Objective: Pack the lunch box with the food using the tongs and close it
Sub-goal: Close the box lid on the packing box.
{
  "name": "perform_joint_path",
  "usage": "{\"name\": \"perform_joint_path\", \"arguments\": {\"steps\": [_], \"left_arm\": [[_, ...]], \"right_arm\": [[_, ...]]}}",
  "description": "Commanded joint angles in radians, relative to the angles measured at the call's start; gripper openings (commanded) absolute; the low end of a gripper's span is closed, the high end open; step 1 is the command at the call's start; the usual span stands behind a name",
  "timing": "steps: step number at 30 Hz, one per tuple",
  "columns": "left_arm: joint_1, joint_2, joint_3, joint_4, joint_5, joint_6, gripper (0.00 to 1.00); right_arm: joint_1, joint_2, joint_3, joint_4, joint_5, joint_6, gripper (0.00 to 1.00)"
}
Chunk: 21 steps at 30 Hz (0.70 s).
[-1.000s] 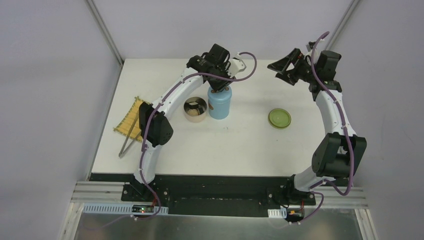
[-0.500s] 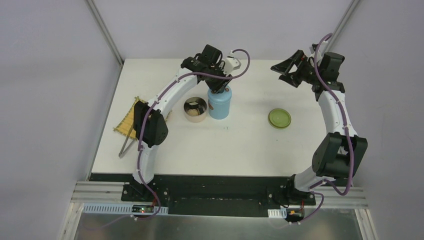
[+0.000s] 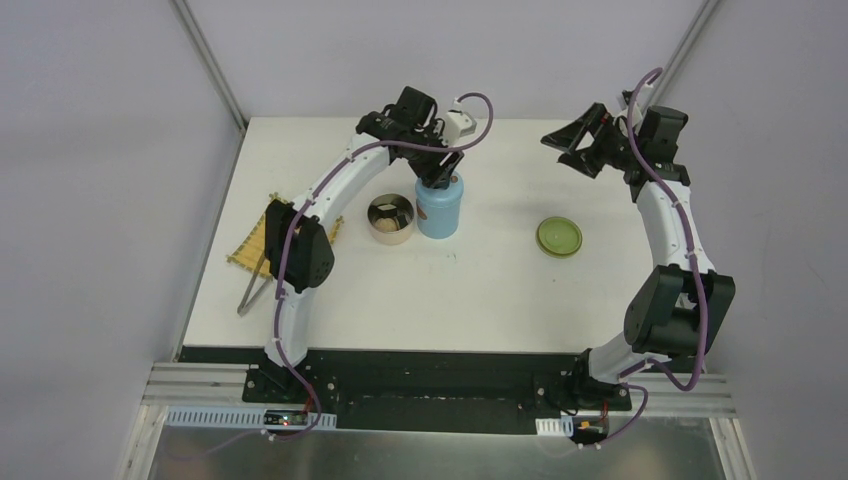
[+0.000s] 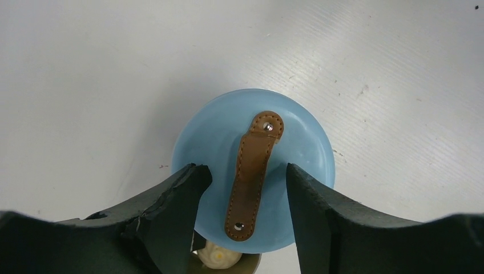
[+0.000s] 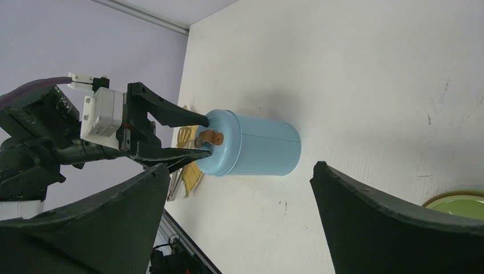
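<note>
The light-blue cylinder (image 3: 438,208) of the lunch box stands upright mid-table with its blue lid on. Its brown handle (image 4: 251,171) lies between the fingers of my left gripper (image 4: 245,169), which hovers just above, open and not touching the handle. Left of the cylinder sits the steel bowl (image 3: 391,218), uncovered, with a pale round piece of food (image 4: 216,257) in it. The olive-green lid (image 3: 559,237) lies flat to the right. The tongs (image 3: 255,285) rest at the table's left edge. My right gripper (image 3: 572,140) hangs open and empty at the far right.
A yellow woven mat (image 3: 262,232) lies at the left edge, partly under the left arm and touching the tongs. The table's left edge and front edge are close to the tongs. Grey walls stand behind and on both sides.
The left gripper's jaws have spread apart from the lid's handle, and the wrist has shifted slightly left. The right arm moved a little.
</note>
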State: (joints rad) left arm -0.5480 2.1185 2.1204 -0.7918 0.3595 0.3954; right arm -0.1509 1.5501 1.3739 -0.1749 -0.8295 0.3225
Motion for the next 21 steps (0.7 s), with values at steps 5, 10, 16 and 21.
{"name": "perform_joint_path", "arguments": {"steps": [5, 10, 16, 21], "left_arm": [[0.003, -0.022, -0.016, -0.100, -0.063, -0.014, 0.61], [0.003, -0.042, 0.101, -0.072, -0.068, -0.040, 0.79], [0.003, -0.023, 0.328, -0.110, -0.045, -0.055, 0.91], [0.003, -0.101, 0.290, -0.061, -0.042, -0.051, 0.99]], "right_arm": [[-0.007, 0.005, 0.027, -0.062, 0.025, -0.126, 1.00], [-0.007, 0.030, 0.033, -0.185, 0.098, -0.259, 0.99], [-0.007, 0.076, 0.039, -0.320, 0.255, -0.448, 0.95], [-0.007, 0.129, 0.026, -0.375, 0.386, -0.555, 0.89]]}}
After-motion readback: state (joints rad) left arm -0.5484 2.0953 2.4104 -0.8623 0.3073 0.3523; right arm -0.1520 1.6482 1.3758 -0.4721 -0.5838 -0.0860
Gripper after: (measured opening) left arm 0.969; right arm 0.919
